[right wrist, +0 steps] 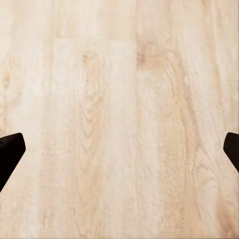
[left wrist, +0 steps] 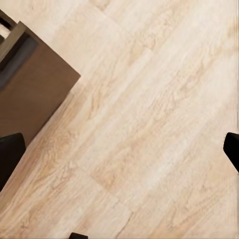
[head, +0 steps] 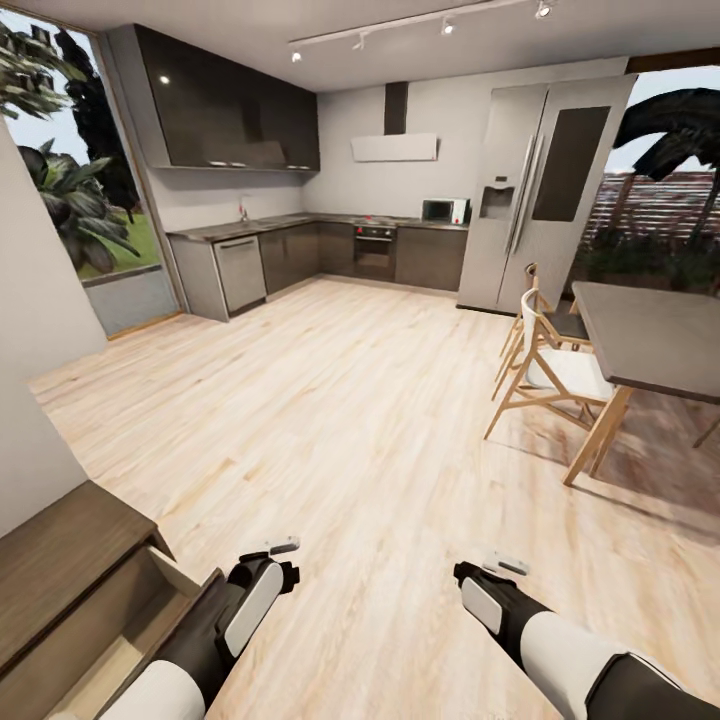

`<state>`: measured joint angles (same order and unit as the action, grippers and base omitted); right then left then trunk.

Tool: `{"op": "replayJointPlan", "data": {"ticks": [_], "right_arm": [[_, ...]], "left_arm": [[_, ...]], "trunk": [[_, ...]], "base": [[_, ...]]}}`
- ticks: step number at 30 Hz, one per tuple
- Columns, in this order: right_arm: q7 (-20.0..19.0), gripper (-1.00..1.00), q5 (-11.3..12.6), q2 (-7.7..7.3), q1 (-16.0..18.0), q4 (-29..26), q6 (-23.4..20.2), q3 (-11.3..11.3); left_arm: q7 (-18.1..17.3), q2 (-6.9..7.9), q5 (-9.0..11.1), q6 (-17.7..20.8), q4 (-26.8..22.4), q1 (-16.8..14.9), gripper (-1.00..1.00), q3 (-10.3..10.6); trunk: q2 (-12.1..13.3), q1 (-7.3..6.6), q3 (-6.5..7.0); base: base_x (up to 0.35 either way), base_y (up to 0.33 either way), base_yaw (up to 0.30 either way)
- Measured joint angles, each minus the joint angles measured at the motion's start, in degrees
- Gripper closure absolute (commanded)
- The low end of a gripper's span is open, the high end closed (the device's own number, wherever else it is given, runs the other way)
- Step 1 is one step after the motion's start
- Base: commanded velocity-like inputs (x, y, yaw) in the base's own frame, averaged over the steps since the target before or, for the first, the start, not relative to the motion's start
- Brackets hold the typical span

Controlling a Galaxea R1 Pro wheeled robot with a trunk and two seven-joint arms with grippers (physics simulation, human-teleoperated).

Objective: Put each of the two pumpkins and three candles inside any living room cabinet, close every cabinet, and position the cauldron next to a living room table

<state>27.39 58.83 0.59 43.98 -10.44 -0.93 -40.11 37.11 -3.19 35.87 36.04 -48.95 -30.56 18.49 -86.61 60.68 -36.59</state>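
Cabinet [head: 70, 560], drawer pulled out, lies just beside the left claw [head: 283, 556], on its outer side; both claws open and empty, right claw [head: 490, 572] farther.

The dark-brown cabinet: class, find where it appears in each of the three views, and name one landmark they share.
Head view: the cabinet sits at the lower left, its drawer pulled out beside the left arm.
Left wrist view: its dark-brown corner fills the upper left.
Right wrist view: not in it.
Shared landmark: the light wood floor.
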Motion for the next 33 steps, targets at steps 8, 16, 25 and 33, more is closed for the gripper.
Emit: {"op": "replayJointPlan", "data": {"ticks": [8, 16, 25, 33], "right_arm": [[-0.1, -1.0, 2.46, 0.03, 0.0, 1.75, 0.29, 0.57], [-0.1, -1.0, 2.54, 0.03, 0.0, 1.79, 0.38, 0.52], [-0.08, -1.0, 2.51, -0.02, 0.0, 2.18, 0.73, 0.6], [-0.08, -1.0, 2.5, 0.02, 0.01, 2.22, 0.78, 0.6]], "left_arm": [[0.07, -0.01, 0.0, 0.03, 0.0, 0.0, -1.0, 0.15], [0.09, 0.17, 0.0, 0.03, 0.0, 0.0, -1.0, 0.16], [0.09, 0.08, -0.05, 0.03, 0.01, 0.0, -1.0, 0.08], [0.15, 0.08, -0.08, 0.04, 0.0, 0.0, -1.0, 0.32]], "trunk": [[0.0, 0.0, 0.49], [0.0, 0.0, 0.93], [0.0, 0.0, 0.73], [0.0, 0.0, 0.28]], "base": [[0.0, 0.0, -0.232], [0.0, 0.0, -0.236], [0.0, 0.0, -0.266], [0.0, 0.0, -0.232]]}}
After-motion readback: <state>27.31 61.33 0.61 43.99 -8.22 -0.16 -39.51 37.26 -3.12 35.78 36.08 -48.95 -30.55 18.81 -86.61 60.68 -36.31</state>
